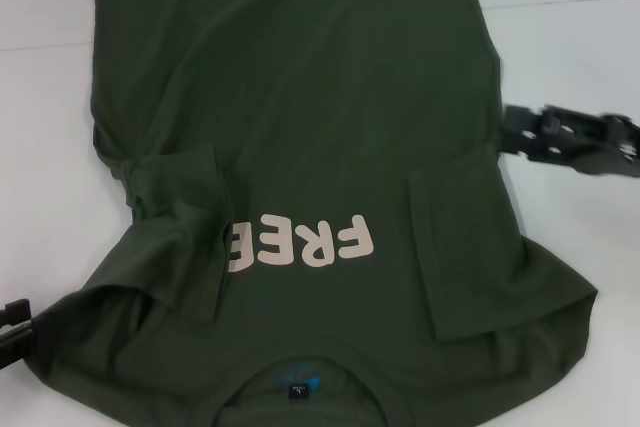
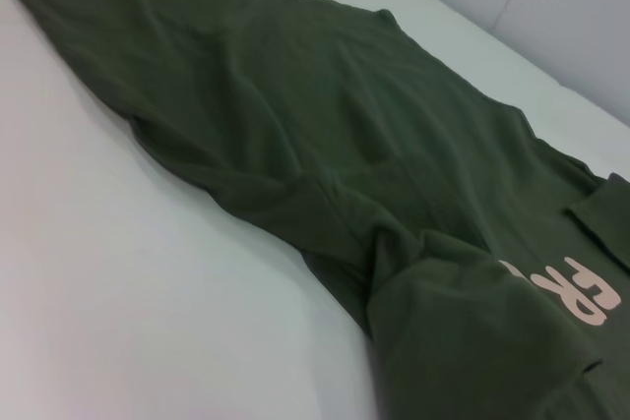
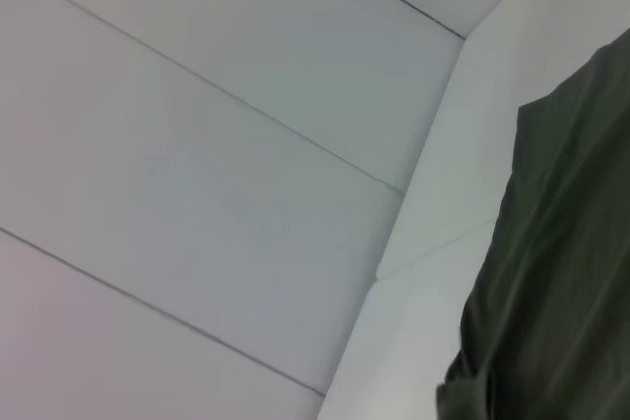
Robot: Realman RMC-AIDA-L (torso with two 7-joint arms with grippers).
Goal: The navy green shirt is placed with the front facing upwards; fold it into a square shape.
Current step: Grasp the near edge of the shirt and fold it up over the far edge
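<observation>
White table [image 1: 40,147] fills the scene, pale wall panels [image 3: 197,145] behind on the far side. Navy green shirt [image 1: 300,97] lies front-up across most of the table, collar [image 1: 300,382] at the near edge, hem at the far end, "FREE" lettering [image 1: 300,243] across the chest, reading upside down from the head camera. Left sleeve [image 1: 175,237] is already folded in over the body and partly covers the lettering; right sleeve [image 1: 460,237] is folded in too. Side edges are rumpled, not straight, esp. the left one.

Right gripper [image 1: 510,132] sits at the right edge of the shirt, about mid-length, touching or just beside the fabric; can't tell how wide its fingers are or whether they pinch cloth. Left gripper [image 1: 15,332] is at the near left corner, just beside the left shoulder area; only a sliver shows, finger state can't tell.

Step, my read: sleeves in, side panels being folded or tidied. Next likely needs both grippers on the far hem or the shoulders to fold lengthwise, bringing the two ends together for a square. Edges need flattening first.
</observation>
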